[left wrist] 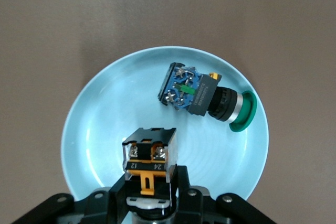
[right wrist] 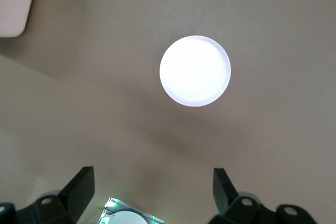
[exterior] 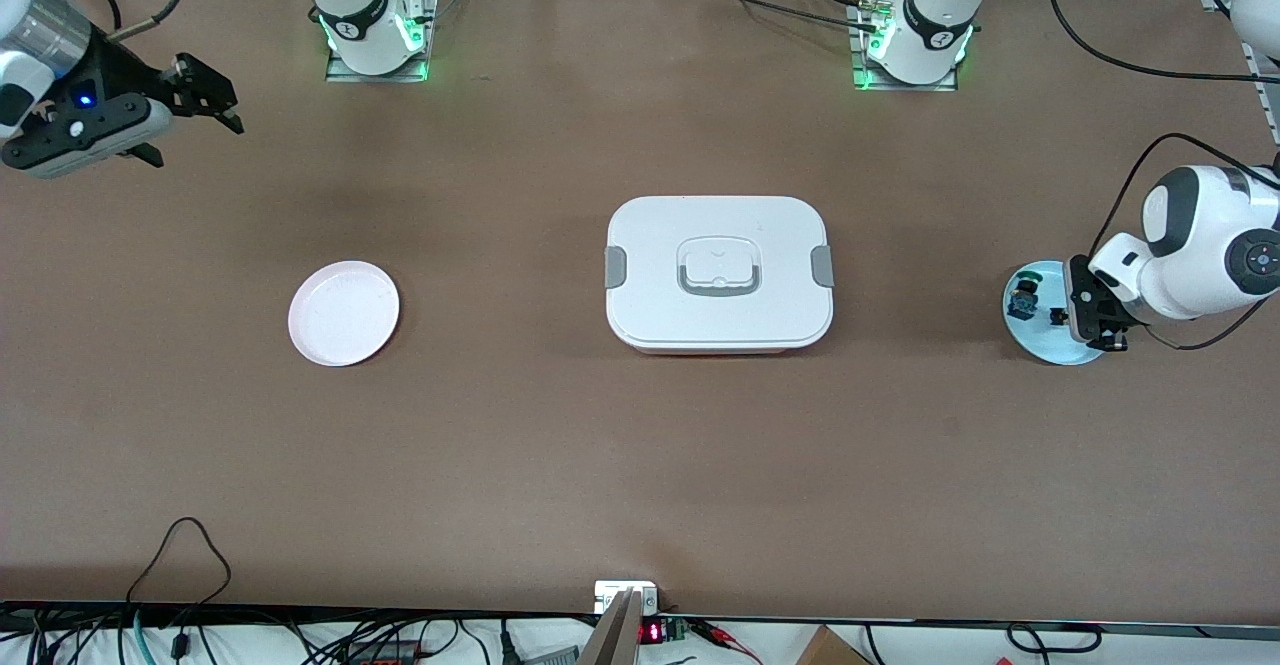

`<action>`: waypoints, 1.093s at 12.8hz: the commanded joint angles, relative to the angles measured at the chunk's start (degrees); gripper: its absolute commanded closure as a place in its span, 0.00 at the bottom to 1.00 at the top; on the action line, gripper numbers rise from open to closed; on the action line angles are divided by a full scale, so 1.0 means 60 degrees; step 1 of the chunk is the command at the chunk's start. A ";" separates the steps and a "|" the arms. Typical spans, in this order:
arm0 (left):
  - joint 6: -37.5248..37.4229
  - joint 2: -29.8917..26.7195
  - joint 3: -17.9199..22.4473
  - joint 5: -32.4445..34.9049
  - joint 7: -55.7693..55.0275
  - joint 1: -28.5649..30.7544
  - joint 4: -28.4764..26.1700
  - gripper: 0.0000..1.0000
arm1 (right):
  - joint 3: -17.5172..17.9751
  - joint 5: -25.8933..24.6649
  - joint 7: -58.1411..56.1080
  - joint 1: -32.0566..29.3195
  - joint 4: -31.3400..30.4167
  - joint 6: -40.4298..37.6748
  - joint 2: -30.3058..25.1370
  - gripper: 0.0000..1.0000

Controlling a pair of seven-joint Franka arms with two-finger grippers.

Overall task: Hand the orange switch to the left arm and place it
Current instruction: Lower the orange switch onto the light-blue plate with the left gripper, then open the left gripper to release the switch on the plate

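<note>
While it hangs low over the blue plate [left wrist: 94, 129], the left gripper [left wrist: 149, 195] acts as follows.
Left gripper: fingers [left wrist: 181, 182] clenched on the orange switch [left wrist: 149, 158], it seems.
Orange switch: held just above the blue plate, apart from the green switch [left wrist: 205, 97].
Right gripper [exterior: 205, 95]: fingers spread, holding nothing, waiting high above the table [exterior: 640, 465] at its own end.
Box [exterior: 718, 273]: mid-table, between the blue plate and the pink plate [exterior: 343, 312].
</note>
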 commanded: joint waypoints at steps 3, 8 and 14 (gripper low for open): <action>0.0468 0.0125 -0.0041 0.0555 0.0077 0.0316 0.0025 1.00 | 0.0083 -0.0432 0.0075 0.0024 -0.0119 0.0869 0.0325 0.00; 0.0735 0.0550 -0.0010 0.0690 0.0048 0.0434 0.0055 0.99 | 0.0098 -0.0843 0.0031 0.0155 0.1008 0.0826 0.1014 0.00; 0.0559 0.0272 -0.0478 0.0675 0.0121 0.0492 0.0099 0.00 | -0.0019 -0.0711 0.0207 0.0024 0.1274 0.1266 0.1278 0.00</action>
